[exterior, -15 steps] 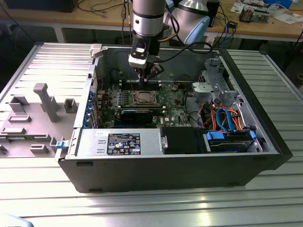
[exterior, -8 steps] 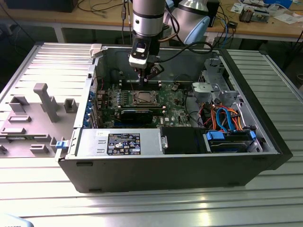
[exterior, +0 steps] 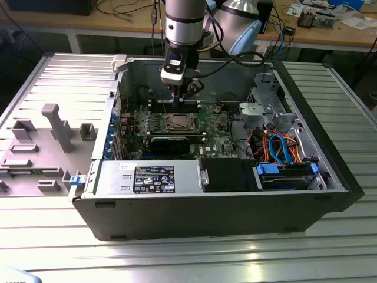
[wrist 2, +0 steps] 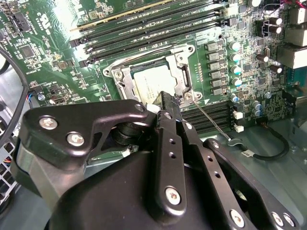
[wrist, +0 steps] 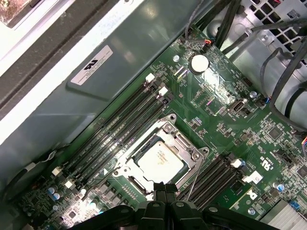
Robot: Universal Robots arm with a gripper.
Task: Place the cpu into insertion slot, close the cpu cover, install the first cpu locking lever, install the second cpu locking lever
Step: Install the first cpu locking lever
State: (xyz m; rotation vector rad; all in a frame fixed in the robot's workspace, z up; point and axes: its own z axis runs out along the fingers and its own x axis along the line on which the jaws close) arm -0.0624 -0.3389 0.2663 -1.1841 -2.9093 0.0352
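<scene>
Tool (wrist: 165, 191) sits low over the board, fingers drawn together with no gap showing between them in both wrist views, nothing held. Its tips (wrist 2: 168, 103) are at the edge of the cover (wrist: 160, 160), on the side where a thin lever (wrist 2: 213, 120) runs off toward the memory slots (wrist: 213, 175). Whether the tips actually touch the lever or the frame is hard to say; the fingers hide the contact spot.

Cpu (wrist: 160, 160) lies flat in the slot (wrist 2: 151, 79), silvery top showing through the cover's square cut-out. Cover looks down over it, frame level. In the exterior view the tool (exterior: 179, 94) hangs just behind the socket (exterior: 177, 122) inside the open case (exterior: 224, 206), which rests on the bench (exterior: 188, 253).

Risks from here:
- Tips slipping off the thin lever: it is narrow and springy-looking, so a skewed push could let it snap back.
- Pressing down on the cover off-centre could rock the cpu and stress the contacts.
- Tool body is close to the memory slots and small capacitors (wrist 2: 235, 62); sideways travel could clip them.
- Loose cable (wrist 2: 268, 148) near the tool could snag.
</scene>
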